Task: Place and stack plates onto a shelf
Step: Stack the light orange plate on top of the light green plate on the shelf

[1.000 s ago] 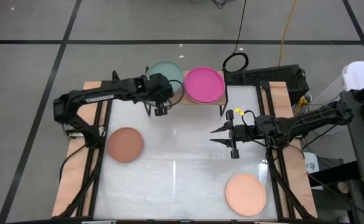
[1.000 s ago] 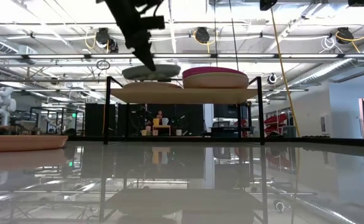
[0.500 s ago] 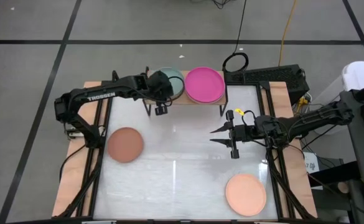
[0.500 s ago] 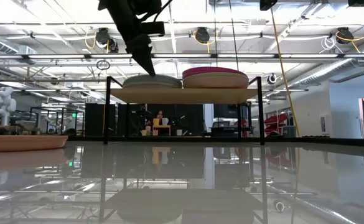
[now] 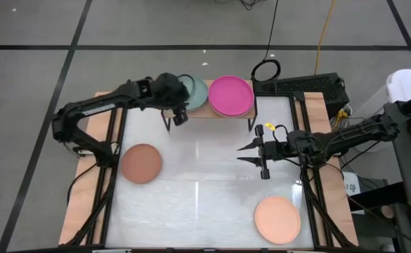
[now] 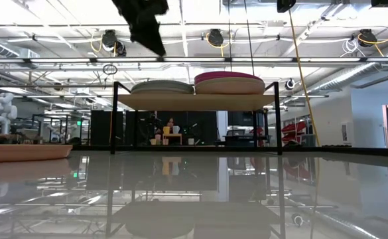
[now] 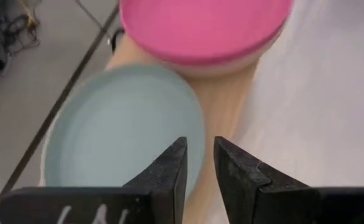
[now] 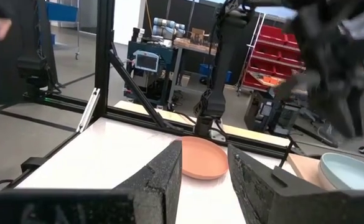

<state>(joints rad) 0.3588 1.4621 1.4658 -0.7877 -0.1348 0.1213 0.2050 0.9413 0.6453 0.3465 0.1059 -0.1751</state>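
Observation:
The teal plate (image 5: 197, 91) (image 7: 126, 130) lies flat on the left half of the light-wood shelf (image 6: 194, 101), with a pale rim showing under it. The magenta plate (image 5: 231, 95) (image 6: 229, 77) tops a beige one on the shelf's right half. My left gripper (image 5: 182, 100) (image 7: 199, 158) hovers above the teal plate's near edge, open by a narrow gap and touching nothing. A terracotta plate (image 5: 142, 163) and a peach plate (image 5: 277, 219) lie on the white table. My right gripper (image 5: 240, 154) (image 8: 203, 162) waits open over the table's right middle.
The shelf stands at the table's far edge on thin black legs (image 6: 114, 119). Cables and a dark box (image 5: 310, 88) lie beyond the far right corner. Bare white table (image 5: 198, 183) stretches between the terracotta and peach plates.
My left gripper lowered the tilted teal plate flat onto the shelf's left pile, let go of it, then rose. The plate stays on the shelf.

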